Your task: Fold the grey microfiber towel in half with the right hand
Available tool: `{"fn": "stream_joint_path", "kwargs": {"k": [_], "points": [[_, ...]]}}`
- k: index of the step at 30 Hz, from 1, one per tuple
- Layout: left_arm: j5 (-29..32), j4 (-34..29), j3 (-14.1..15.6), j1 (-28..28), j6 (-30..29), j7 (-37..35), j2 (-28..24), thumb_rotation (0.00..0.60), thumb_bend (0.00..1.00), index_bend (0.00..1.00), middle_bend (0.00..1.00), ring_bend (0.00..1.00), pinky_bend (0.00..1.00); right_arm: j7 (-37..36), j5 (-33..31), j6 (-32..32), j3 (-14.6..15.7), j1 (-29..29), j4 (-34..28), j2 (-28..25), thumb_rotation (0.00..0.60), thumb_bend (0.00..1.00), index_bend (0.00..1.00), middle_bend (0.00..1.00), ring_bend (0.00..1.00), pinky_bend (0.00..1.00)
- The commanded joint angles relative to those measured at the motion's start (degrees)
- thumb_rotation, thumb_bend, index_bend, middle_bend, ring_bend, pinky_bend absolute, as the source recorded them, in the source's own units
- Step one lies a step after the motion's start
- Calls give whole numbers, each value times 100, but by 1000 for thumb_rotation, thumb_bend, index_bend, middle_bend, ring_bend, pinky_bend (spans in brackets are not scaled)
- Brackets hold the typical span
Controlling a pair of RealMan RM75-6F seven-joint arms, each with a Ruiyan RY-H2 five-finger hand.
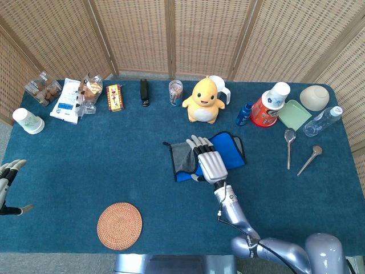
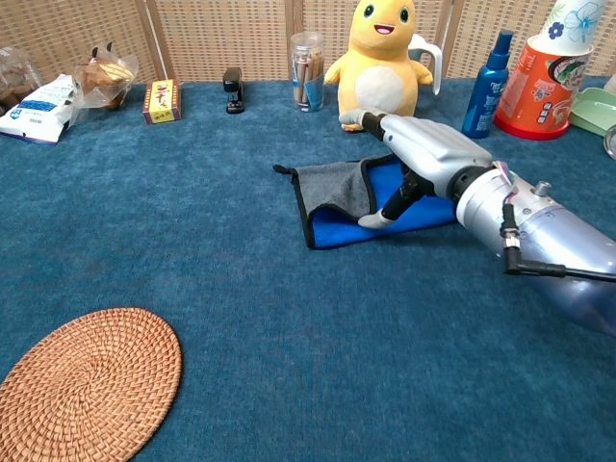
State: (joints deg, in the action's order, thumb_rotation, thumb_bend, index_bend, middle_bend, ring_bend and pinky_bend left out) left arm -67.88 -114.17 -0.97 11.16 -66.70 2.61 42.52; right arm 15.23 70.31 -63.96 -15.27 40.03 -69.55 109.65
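We are holding our right robot hand palm-down over the grey microfiber towel with the blue underside, which is lying near the middle of the dark blue carpeted surface, just in front of the yellow plush duck toy. Our fingers are lying extended and slightly spread across the cloth, and the thumb is reaching down and touching the blue side; nothing is being gripped. The towel's left part is showing grey, turned over the blue. Our left robot hand is hanging at the far left edge, fingers apart, holding nothing. A round woven coaster is sitting near the front left.
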Motion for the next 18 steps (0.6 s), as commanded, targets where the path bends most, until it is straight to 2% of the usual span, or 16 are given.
{"fn": "stream_joint_path", "kwargs": {"k": [1, 18], "points": [[-4, 0, 0, 1, 2, -5, -2, 600, 103, 0, 0, 0, 0, 22, 17, -27, -54, 54, 76, 47, 600, 0, 0, 0, 0, 130], [-15, 3, 7, 0, 3, -14, 0, 600, 103, 0, 0, 0, 0, -75, 277, -145, -225, 389, 834, 425, 600, 0, 0, 0, 0, 130]]}}
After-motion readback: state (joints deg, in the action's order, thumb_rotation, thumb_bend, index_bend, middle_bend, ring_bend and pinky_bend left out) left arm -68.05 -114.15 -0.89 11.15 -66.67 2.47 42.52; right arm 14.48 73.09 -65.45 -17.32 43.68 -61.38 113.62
